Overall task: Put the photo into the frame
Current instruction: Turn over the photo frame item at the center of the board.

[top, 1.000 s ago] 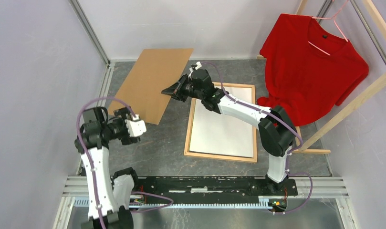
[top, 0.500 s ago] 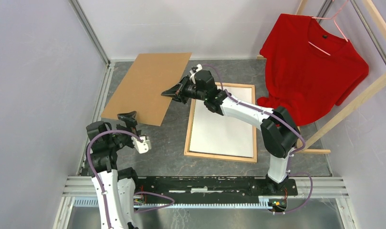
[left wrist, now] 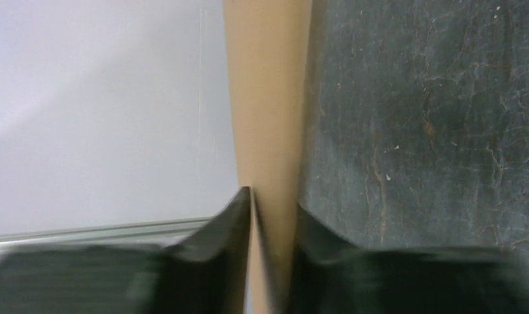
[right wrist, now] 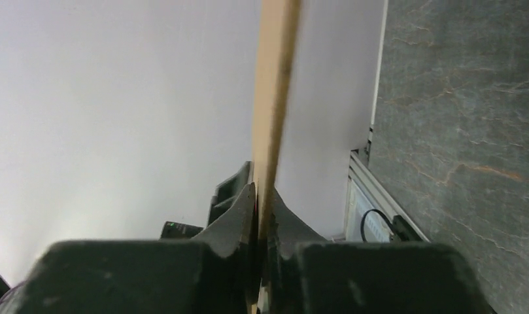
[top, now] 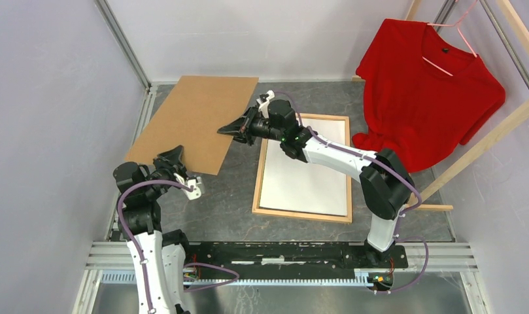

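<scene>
Frame (top: pixel 302 212) around a white sheet (top: pixel 305 170), flat.

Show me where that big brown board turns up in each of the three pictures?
Top external: the brown board lies tilted at upper left, left of the frame.
Left wrist: seen edge-on, running up the middle between that gripper's fingers.
Right wrist: a thin upright strip.
Shared landmark: the dark stone-look tabletop.

Raised fibreboard back (top: pixel 193 121) blocks left half; frame (top: pixel 305 167) open above (red shirt (top: pixel 428 91) crowds right).
</scene>
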`<state>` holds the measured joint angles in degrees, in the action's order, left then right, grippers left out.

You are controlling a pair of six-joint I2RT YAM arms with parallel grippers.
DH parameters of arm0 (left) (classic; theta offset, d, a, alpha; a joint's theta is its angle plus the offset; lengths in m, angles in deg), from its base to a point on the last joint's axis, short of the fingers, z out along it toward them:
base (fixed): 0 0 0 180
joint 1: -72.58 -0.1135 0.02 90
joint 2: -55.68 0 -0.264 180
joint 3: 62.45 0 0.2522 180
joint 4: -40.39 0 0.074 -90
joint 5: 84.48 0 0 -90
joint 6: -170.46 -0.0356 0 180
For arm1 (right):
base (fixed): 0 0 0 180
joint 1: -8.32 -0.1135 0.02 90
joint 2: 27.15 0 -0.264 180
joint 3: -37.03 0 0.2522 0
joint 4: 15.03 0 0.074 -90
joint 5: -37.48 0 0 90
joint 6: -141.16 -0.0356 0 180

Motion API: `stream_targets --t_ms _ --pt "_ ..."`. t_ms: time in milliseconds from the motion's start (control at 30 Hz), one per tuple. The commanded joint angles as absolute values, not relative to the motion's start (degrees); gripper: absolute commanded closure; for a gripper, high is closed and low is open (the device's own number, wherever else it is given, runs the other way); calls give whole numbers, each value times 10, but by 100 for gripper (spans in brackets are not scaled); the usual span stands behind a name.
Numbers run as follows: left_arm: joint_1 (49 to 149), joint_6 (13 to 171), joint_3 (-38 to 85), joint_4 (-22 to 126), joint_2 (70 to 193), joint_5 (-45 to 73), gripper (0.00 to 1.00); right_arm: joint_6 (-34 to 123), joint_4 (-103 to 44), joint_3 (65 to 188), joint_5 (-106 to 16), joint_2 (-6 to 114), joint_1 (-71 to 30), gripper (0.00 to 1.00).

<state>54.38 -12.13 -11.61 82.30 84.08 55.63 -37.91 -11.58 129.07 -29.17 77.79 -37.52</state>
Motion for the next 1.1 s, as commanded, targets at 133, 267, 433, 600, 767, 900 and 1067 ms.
stream_targets --t_ms 133,267,433,600,767,900,1067 --pt "545 -70 -129 706 844 566 98 -289 -99 1312 -231 734 -384 27" --pt "545 -31 -128 670 848 557 98 -177 -193 1316 -211 709 -365 12" --pt "545 0 -78 706 878 544 98 0 -285 1312 -209 657 -326 6" --pt "545 -38 12 854 933 565 98 257 -383 1353 -263 613 -323 2" --pt "545 -129 94 1007 995 591 98 443 -338 1275 -292 519 -325 2" --pt "545 -166 124 1080 1023 603 98 584 -327 1237 -283 485 -325 2" --pt "545 -203 136 1127 1040 606 98 723 -320 1196 -254 488 -330 12"
